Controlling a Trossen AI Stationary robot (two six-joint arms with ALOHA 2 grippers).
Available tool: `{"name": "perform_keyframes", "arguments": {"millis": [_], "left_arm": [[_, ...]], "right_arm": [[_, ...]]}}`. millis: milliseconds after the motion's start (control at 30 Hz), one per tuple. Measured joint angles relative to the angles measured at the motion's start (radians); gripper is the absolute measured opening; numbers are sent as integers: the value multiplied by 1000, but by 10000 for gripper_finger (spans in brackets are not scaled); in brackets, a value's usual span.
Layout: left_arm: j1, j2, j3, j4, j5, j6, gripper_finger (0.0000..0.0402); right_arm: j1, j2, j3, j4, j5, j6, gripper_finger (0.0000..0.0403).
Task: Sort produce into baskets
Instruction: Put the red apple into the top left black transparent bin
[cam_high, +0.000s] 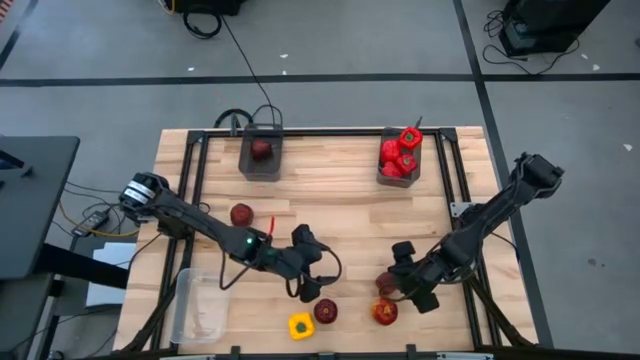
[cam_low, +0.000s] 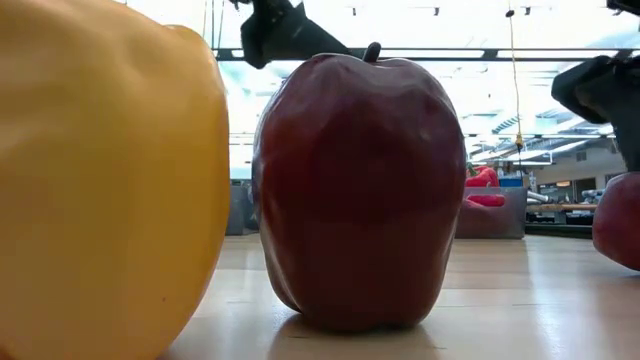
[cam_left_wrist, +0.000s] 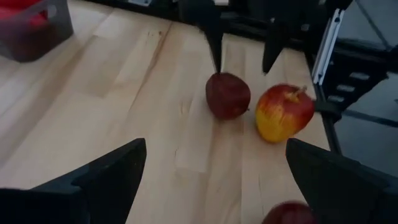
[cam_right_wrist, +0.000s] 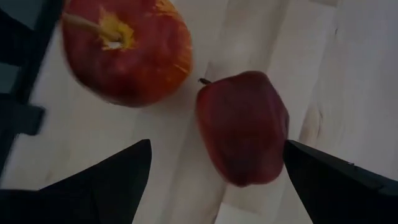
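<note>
My right gripper (cam_high: 400, 278) is open, pointing down at a dark maroon apple (cam_right_wrist: 242, 127) on the table, its fingers standing on either side of the apple and clear of it. A red-and-yellow apple (cam_right_wrist: 124, 53) lies right beside that one. My left gripper (cam_high: 312, 288) is open and empty above the table's middle front, near another maroon apple (cam_high: 326, 311) and a yellow pepper (cam_high: 300, 325). A third maroon apple (cam_high: 241, 214) lies on the table farther left. The left dark bin (cam_high: 262, 165) holds a maroon apple, and the right dark bin (cam_high: 382, 170) holds red peppers.
The clear tub (cam_high: 186, 310) stands at the front left corner. The low view is filled by the yellow pepper (cam_low: 100, 180) and a maroon apple (cam_low: 360, 190). Black frame rails (cam_high: 470, 200) run along the table's edges. Bare wood lies between the two bins.
</note>
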Motion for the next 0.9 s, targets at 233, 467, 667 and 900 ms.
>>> {"name": "perform_keyframes", "arguments": {"millis": [233,467,667,900], "left_arm": [[1,37,0,44,4,-13,391],[2,45,0,78,4,-39,391],[2,45,0,95,4,-29,391],[7,45,0,158,4,-14,391]], "right_arm": [[-6,47,1,12,22,-62,373],[-44,142,0,38,22,-60,368],[-63,183,1,79,5,-19,325],[-112,134,44,75,99,72,252]]}}
